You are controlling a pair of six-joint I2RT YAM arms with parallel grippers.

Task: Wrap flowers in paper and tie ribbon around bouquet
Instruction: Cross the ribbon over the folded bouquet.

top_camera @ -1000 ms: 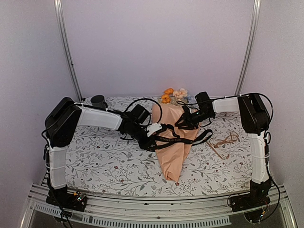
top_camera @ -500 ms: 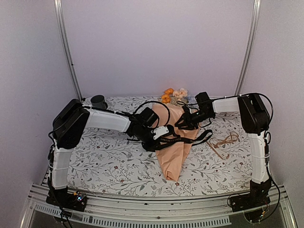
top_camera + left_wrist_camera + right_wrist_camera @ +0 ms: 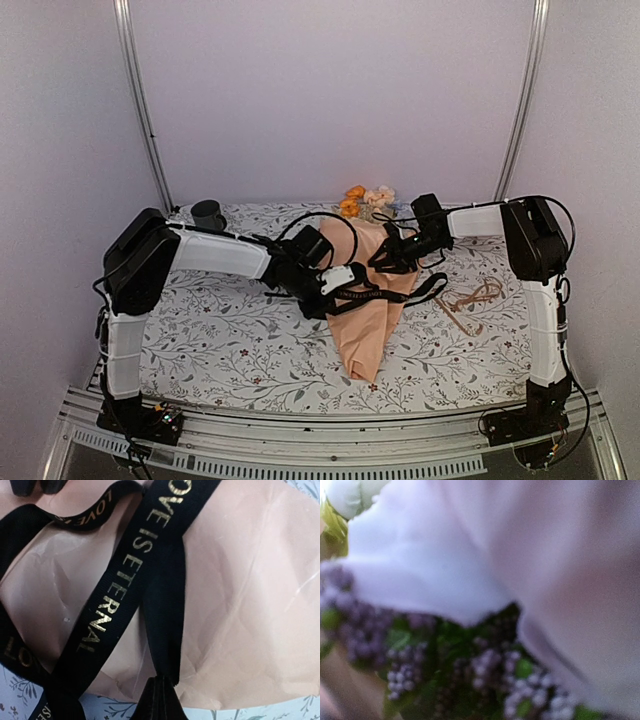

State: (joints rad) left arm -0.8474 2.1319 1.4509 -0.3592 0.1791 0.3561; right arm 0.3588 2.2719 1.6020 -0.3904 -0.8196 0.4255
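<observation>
- The left arm [image 3: 215, 255] reaches low toward the middle, its hand [image 3: 345, 283] pinched tight on the ribbon [image 3: 125, 575].
- The right arm [image 3: 480, 220] reaches in from the other side. Its hand [image 3: 388, 258] is at the cone's wide end, its grip unclear.

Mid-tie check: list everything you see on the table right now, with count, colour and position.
the bouquet: one, peach-orange paper cone, table centre, narrow end toward the arms.
the flowers: one bunch, orange, peach and white, at the cone's far end.
the ribbon: one, black with gold lettering, across the cone.
cord: one, tan, right of the cone.
cup: one, grey, far left.
table cover: one, white floral print.
left gripper: shut on the ribbon.
right gripper: at the cone's wide end, grip unclear.
</observation>
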